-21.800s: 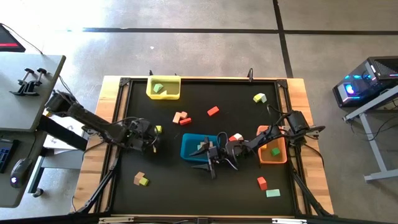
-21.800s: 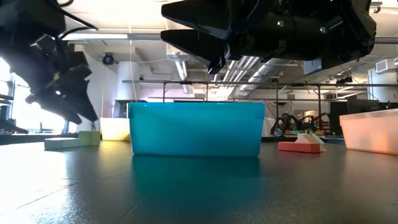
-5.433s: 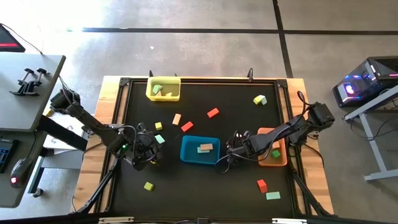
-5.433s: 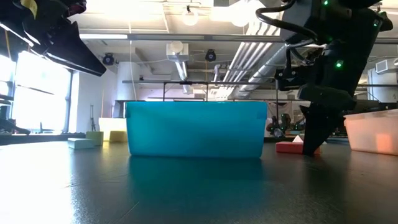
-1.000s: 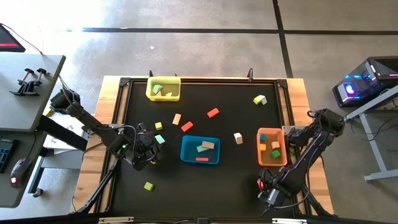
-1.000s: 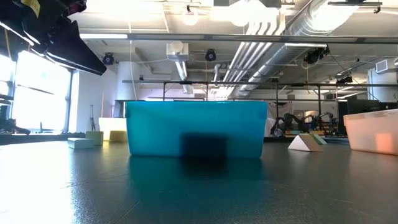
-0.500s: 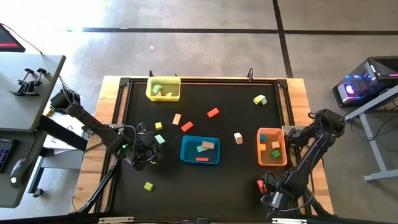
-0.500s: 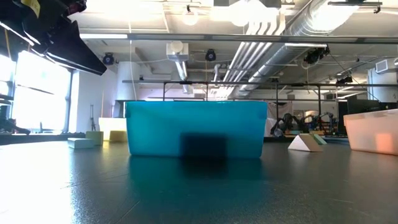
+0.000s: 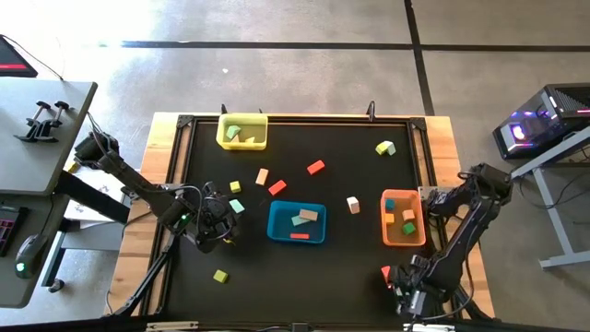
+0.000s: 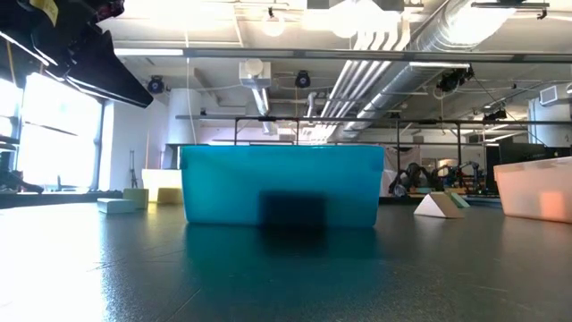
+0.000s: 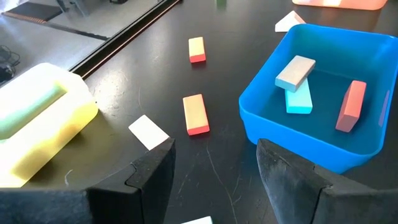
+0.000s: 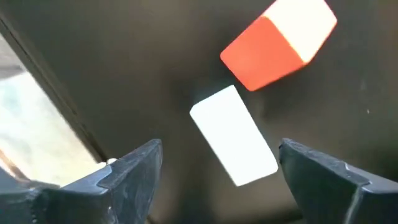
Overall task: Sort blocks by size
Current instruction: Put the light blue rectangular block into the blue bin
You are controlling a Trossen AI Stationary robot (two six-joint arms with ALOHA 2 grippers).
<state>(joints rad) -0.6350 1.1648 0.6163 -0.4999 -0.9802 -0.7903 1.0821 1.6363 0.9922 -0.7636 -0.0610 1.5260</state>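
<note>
Three trays sit on our black desk [image 9: 350, 148]: a yellow tray [image 9: 242, 131] at the far left corner, a blue tray [image 9: 297, 222] in the middle and an orange tray [image 9: 403, 218] on the right.

From above we can see the right gripper [image 9: 407, 297] down at the near right corner of the desk, right over a red block [image 9: 385, 273] and a pale flat block [image 12: 234, 135]. In its wrist view both fingers [image 12: 134, 171] are spread wide, with nothing between them but that pale block lying on the desk just beside the red one [image 12: 278, 42]. So it's open and holding nothing, as far as we can see.

The left gripper [image 9: 218, 228] hangs over the desk just left of the blue tray. Its wrist view shows its fingers [image 11: 280, 171] apart and empty.

The blue tray holds three bars: a tan bar [image 11: 295, 72] lying across a light blue bar [image 11: 299, 99], plus a red bar [image 11: 351, 106]. Loose on the desk nearby we've got two orange bars [image 11: 195, 114], a white wedge [image 9: 352, 204] between the blue and orange trays, a lime block [image 9: 219, 276] near the front left, and a yellow and pale green pair [image 9: 384, 147] far right. The orange tray has a few small blocks in it, and the yellow one has a pale green block [image 11: 28, 111].
</note>
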